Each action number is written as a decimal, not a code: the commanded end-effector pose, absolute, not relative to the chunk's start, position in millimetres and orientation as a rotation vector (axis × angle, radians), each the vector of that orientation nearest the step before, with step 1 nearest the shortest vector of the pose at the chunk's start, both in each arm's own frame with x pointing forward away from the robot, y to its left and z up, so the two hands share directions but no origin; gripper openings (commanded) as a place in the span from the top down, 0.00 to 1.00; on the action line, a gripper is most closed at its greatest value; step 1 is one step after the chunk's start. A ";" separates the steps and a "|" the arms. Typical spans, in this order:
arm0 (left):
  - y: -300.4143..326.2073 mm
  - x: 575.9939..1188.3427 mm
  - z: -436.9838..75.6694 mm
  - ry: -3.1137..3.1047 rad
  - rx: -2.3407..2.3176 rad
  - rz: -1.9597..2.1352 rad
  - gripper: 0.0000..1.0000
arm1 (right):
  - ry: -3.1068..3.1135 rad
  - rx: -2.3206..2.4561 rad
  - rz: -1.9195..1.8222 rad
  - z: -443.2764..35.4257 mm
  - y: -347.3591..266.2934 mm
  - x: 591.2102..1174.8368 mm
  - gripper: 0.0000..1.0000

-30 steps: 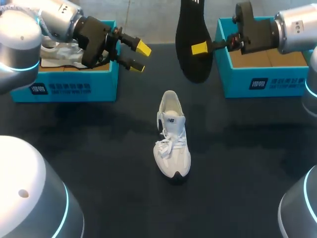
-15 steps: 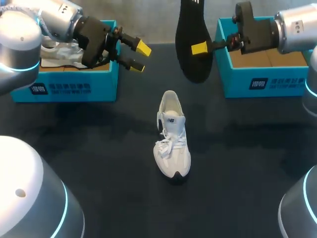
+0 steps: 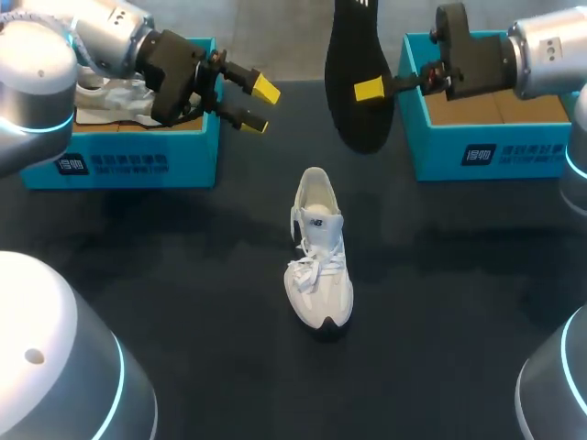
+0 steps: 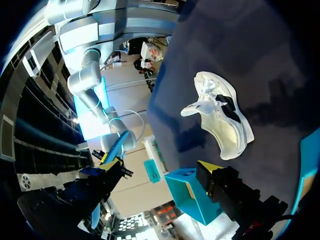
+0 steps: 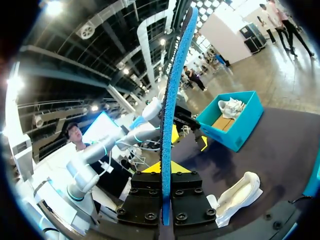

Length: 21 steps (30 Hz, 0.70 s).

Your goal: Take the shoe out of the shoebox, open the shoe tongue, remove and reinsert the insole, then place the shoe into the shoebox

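Observation:
A white shoe (image 3: 317, 257) stands upright mid-table, toe toward the front edge; it also shows below my left gripper (image 4: 160, 165) as the shoe (image 4: 222, 117), and beside my right gripper (image 5: 167, 172) as the shoe (image 5: 237, 192). My right gripper (image 3: 371, 89) is shut on the black insole (image 3: 358, 82), held up in the air above the table's back. Edge-on, the insole (image 5: 172, 95) rises blue between the right fingers. My left gripper (image 3: 257, 105) hovers open and empty over the right edge of the left shoebox (image 3: 119, 151).
The left blue shoebox (image 5: 232, 120) holds another white shoe (image 3: 110, 96). A second blue shoebox (image 3: 486, 137), with only brown card showing inside, stands at the back right under my right arm. Dark tabletop (image 3: 183, 302) surrounds the shoe.

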<state>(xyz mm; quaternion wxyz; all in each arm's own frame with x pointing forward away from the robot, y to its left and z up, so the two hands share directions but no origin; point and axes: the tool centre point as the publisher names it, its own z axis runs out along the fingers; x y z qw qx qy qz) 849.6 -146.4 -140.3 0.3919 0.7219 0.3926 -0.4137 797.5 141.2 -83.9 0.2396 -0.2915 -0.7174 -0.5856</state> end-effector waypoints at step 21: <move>-136.3 868.2 -149.0 0.996 1.931 -1.075 0.00 | -1.993 -0.743 -1.671 -94.2 153.0 820.1 1.00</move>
